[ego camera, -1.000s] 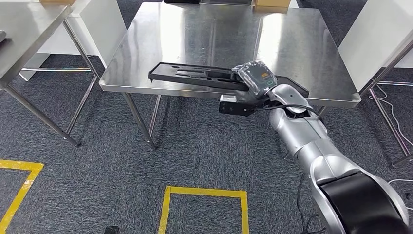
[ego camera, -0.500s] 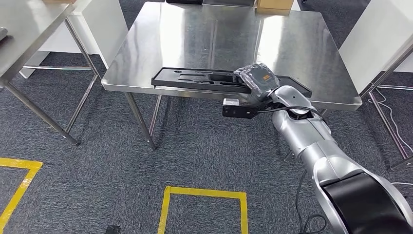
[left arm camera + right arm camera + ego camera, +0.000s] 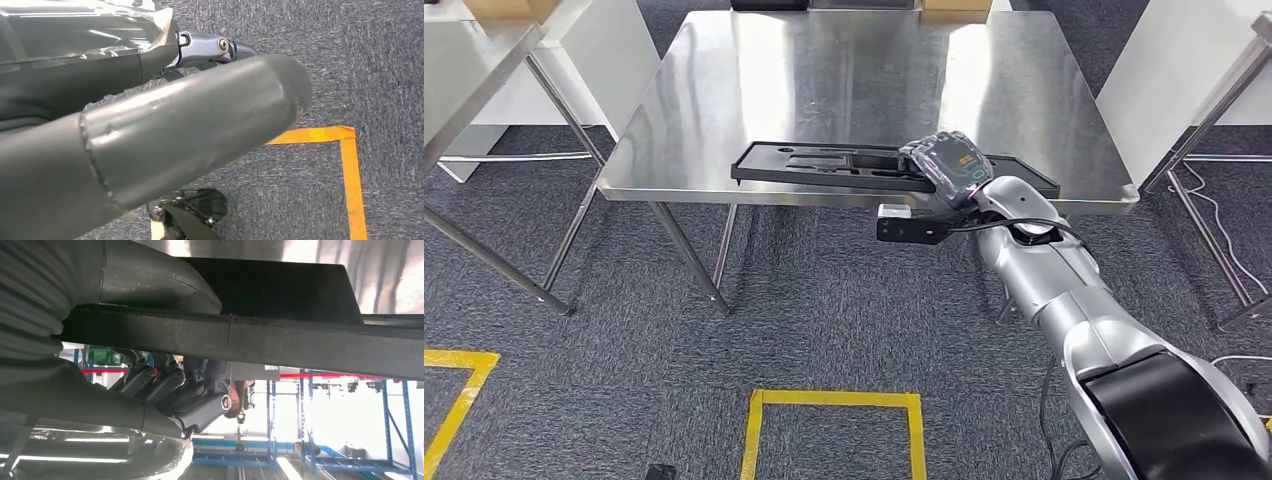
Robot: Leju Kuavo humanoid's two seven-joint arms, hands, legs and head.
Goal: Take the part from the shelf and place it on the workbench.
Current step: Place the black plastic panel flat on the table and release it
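Part (image 3: 844,165): long black moulded tray-like piece with recesses, held above the near edge of the steel desk (image 3: 864,60) and gripped a little right of its middle

Nearest item: right arm (image 3: 1064,290), silver, reaching forward from the lower right of the head view

Right hand (image 3: 951,165): clamped on the part a little right of its middle; in the right wrist view the thumb lies on one face of the black edge and the dark fingers (image 3: 172,385) curl under the other

Left hand (image 3: 150,140): hangs over the grey carpet near a yellow floor line (image 3: 350,170); whether its fingers are apart or together cannot be told

Position of the part: held up by the right hand, clear of the desk top; the gripped stretch is right at the near rim, and whether it overhangs cannot be told

Beyond it: bare steel desk top, then cardboard boxes (image 3: 954,8) at the far edge

Risks, as judged:
- letting go with the part above the rim may tip the part off onto the carpet
- fingers underneath may be trapped between part and desk, dragging the piece back on withdrawal
- one-handed grip on a long piece invites swivelling, skewing it toward the edge
- a push farther in could scrape the steel
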